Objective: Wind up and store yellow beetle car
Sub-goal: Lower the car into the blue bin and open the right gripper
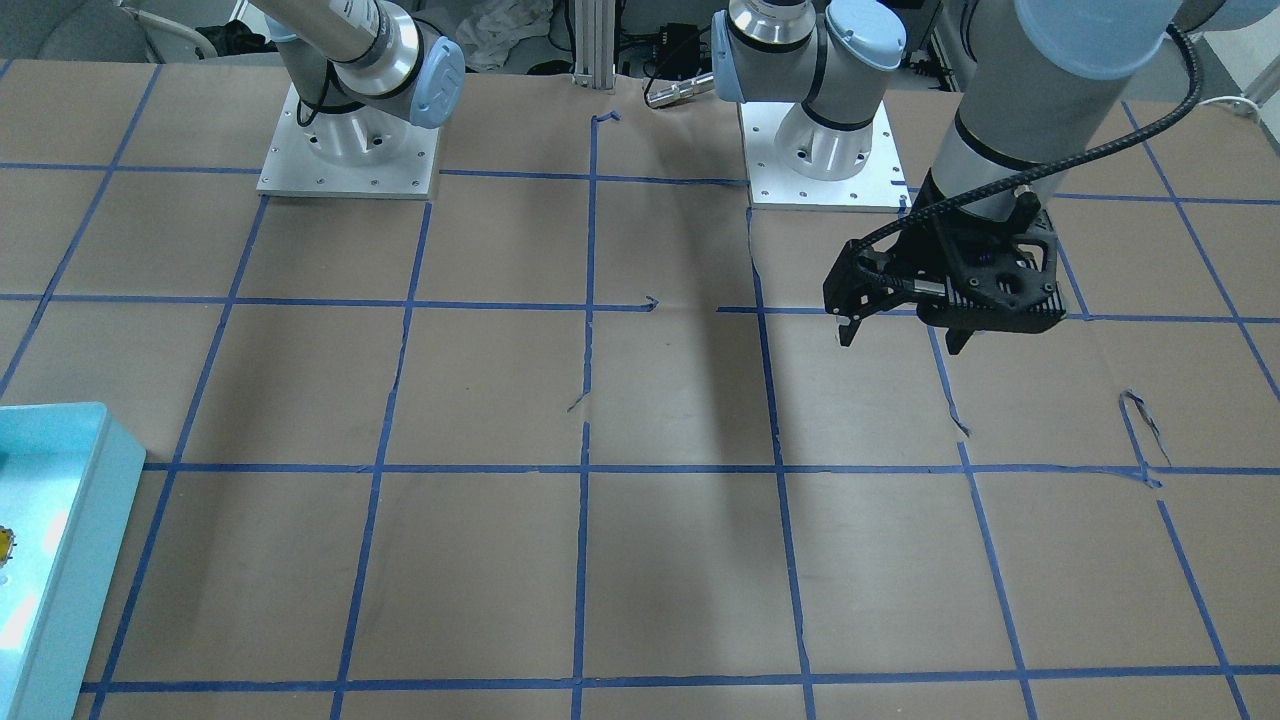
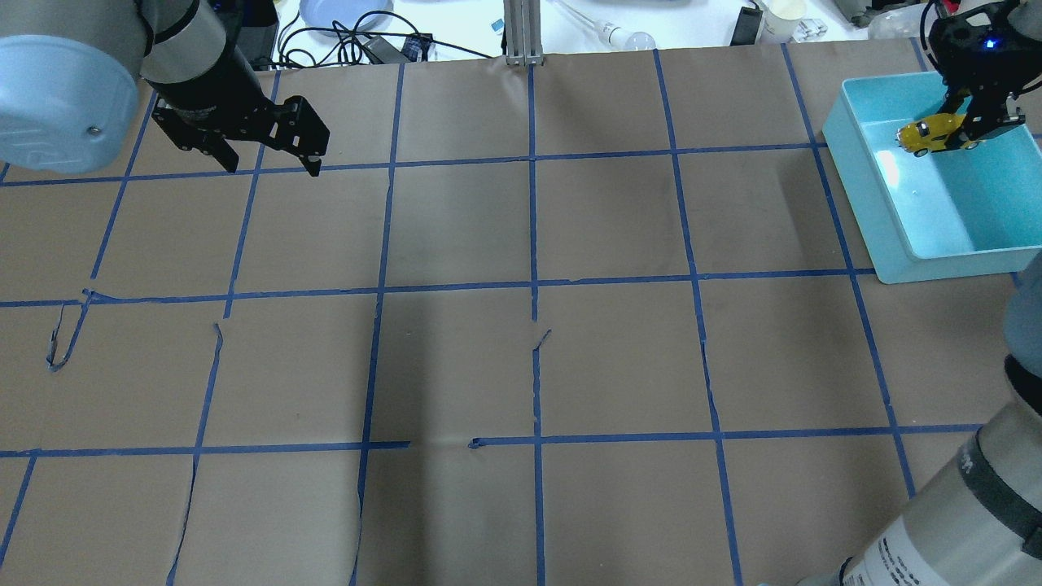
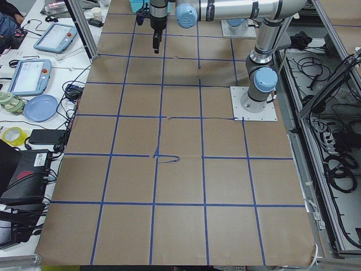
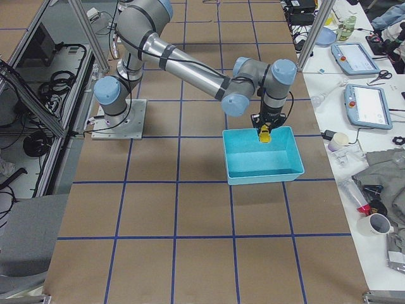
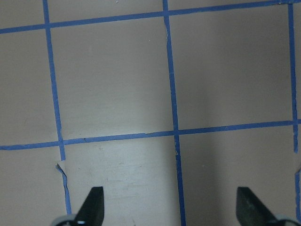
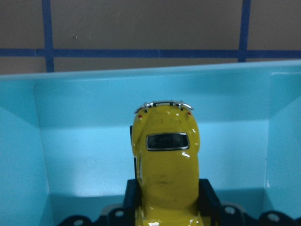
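The yellow beetle car [image 2: 928, 135] is clamped between the fingers of my right gripper [image 2: 969, 129], over the far end of the light blue bin [image 2: 928, 264]. In the right wrist view the car [image 6: 164, 160] points away from the camera, its silvery bumper toward the bin's far wall [image 6: 94, 94], with a black finger [image 6: 207, 197] on each side. The exterior right view shows the car [image 4: 264, 133] held above the bin. It does not touch the floor. My left gripper [image 2: 273, 168] is open and empty, above bare table [image 5: 170, 200].
The table is brown paper with a blue tape grid, torn in places [image 1: 1140, 430]. The bin stands at the table's edge on my right [image 1: 90, 520]. Both arm bases [image 1: 825, 150] stand at the robot's side. Clutter lies beyond the far edge [image 2: 350, 24].
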`<state>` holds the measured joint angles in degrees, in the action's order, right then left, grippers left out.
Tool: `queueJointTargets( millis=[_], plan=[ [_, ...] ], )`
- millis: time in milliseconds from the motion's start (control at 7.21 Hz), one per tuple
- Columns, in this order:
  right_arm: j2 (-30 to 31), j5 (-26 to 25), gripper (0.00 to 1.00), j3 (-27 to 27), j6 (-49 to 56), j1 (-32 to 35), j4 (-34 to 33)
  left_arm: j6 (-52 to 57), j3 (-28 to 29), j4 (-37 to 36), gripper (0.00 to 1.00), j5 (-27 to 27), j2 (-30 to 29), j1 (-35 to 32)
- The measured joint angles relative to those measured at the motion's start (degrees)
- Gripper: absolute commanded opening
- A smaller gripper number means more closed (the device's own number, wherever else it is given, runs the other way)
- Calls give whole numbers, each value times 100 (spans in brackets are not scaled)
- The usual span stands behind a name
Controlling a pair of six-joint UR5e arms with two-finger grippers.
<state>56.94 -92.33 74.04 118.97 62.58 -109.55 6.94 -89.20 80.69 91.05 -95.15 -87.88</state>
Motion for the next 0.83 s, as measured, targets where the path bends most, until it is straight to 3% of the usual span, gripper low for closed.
queueJointTargets(
  millis=[416, 693, 832],
  plan=[
    [-349, -40, 0, 293, 437, -244, -532, 0, 2, 2, 100, 4, -3, 11],
    [-484, 47, 96, 457, 641, -332, -766, 0, 2, 0, 100, 7, -3, 14],
    [-475, 97, 98, 544, 640, -345, -809, 0, 4, -2, 100, 8, -3, 15]
  ],
)
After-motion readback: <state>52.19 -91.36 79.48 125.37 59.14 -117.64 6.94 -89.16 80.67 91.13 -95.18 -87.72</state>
